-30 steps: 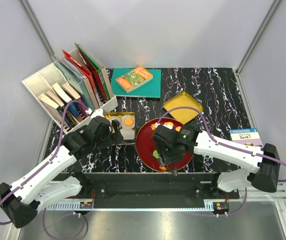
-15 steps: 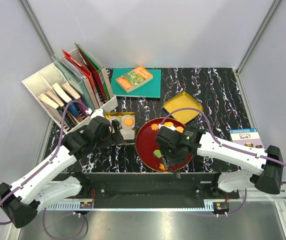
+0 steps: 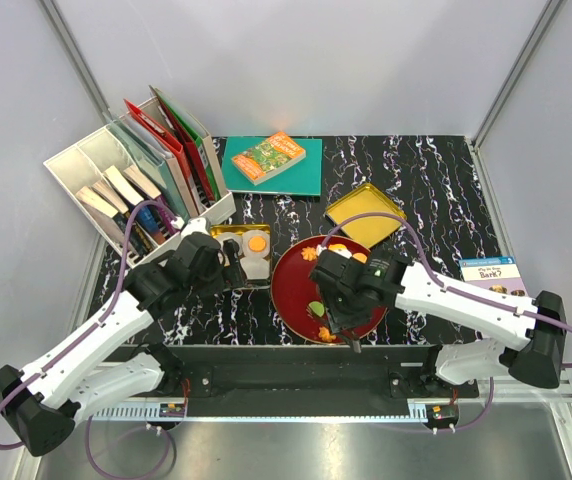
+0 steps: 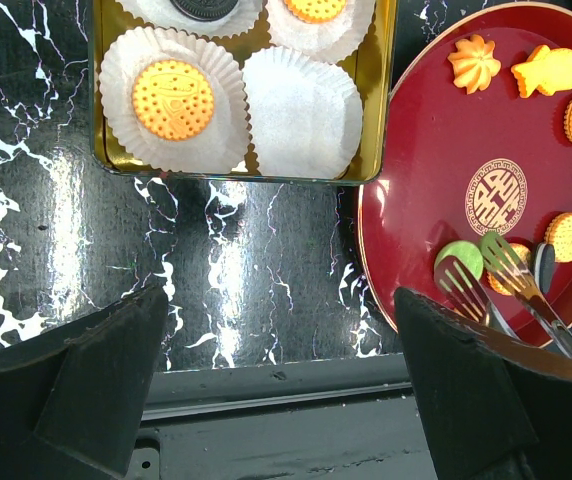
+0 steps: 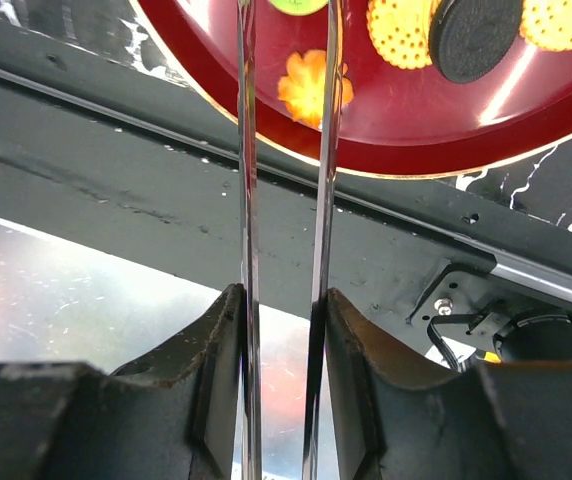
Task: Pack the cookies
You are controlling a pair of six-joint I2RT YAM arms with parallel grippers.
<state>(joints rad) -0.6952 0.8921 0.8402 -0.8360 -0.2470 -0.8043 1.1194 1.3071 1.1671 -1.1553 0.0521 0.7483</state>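
The cookies lie on a red plate [image 3: 291, 285]: a green one [image 4: 456, 258], an orange swirl [image 4: 474, 62], an orange flower [image 5: 311, 85], yellow rounds [image 5: 401, 30] and a dark brown disc [image 5: 476, 35]. My right gripper [image 5: 284, 330] is shut on metal tongs [image 5: 246, 200]. The tong tips [image 4: 506, 260] sit at the green cookie [image 5: 299, 4] near the plate's front. A gold tin [image 4: 381, 100] left of the plate holds white paper cups; one has a yellow cookie [image 4: 173, 100] and one cup [image 4: 301, 110] is empty. My left gripper [image 4: 286, 400] hovers open just in front of the tin.
A gold lid [image 3: 365, 215] lies behind the plate. A green book [image 3: 274, 163] lies at the back, and a white file rack [image 3: 136, 180] stands at the back left. A small book [image 3: 488, 273] rests at the right edge. The table's front rail [image 5: 266, 200] runs just under the tongs.
My right gripper has squeezed the tongs narrower and shifted slightly. The left arm has not moved.
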